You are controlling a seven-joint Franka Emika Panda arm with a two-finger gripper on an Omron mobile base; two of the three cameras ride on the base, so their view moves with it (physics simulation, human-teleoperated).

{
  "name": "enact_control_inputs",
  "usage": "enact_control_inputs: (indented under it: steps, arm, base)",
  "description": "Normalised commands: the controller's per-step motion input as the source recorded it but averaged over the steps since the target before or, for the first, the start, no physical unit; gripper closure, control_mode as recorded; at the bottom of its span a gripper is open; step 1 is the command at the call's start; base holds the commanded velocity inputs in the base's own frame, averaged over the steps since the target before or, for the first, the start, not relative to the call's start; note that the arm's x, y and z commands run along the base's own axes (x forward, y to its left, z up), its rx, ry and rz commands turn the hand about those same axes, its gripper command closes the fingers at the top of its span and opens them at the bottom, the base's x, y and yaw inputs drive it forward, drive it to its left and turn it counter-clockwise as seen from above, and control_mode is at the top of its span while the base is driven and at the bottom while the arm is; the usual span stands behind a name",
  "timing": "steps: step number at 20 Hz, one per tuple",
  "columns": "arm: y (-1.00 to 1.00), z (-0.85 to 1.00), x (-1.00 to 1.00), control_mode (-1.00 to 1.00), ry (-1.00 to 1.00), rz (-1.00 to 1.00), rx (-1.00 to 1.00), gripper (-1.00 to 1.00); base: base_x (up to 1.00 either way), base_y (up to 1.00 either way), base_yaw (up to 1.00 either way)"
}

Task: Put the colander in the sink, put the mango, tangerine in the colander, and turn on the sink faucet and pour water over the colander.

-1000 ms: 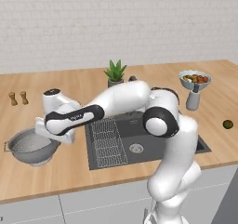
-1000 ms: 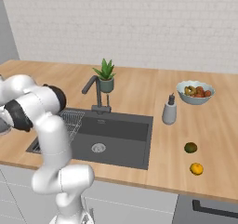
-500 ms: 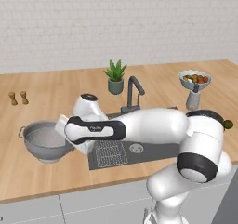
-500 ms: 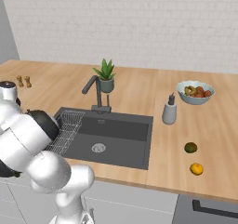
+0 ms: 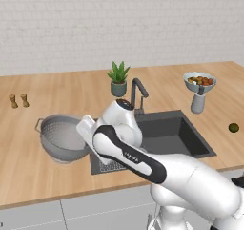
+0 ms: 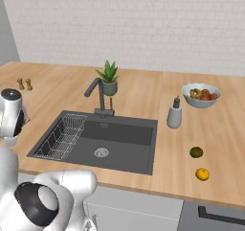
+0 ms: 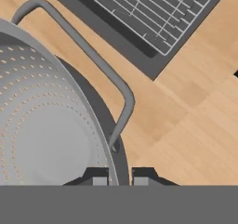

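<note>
while the gripper [image 7: 121,179] pinches the colander [image 5: 64,137] rim, apparently beside a loop handle (fingertips barely show), the colander is held above the counter just left of the sink [image 5: 183,133].

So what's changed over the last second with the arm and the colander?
The colander has come off the counter and shifted right, toward the sink; the arm swung round with it. The claw stays shut on the colander's rim, one finger inside and one outside. The mango and tangerine stayed put on the counter, and the faucet is unchanged.
</note>
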Motion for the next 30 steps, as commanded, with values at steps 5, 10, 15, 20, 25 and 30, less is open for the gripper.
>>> enact_control_inputs:
  steps: [5,10,15,20,25,30]
  arm:
    - [-0.5,0.67,-0.38,-1.0,0.08,0.0,0.0,1.0]
    - [-0.71,0.39,-0.36,-1.0,0.17,0.0,0.0,1.0]
    - [-0.74,0.11,-0.19,-1.0,0.15,0.0,-0.07,1.0]
    - [-0.72,0.14,0.0,-1.0,0.2,0.0,-0.13,1.0]
    - [-0.78,0.09,-0.12,-1.0,0.07,0.0,-0.08,1.0]
    - [-0.8,0.02,-0.03,-1.0,0.0,0.0,-0.14,1.0]
  base:
    - [0.0,0.0,0.0]
    - [0.0,0.0,0.0]
    - [0.0,0.0,0.0]
    - [0.0,0.0,0.0]
    - [0.0,0.0,0.0]
    - [0.0,0.0,0.0]
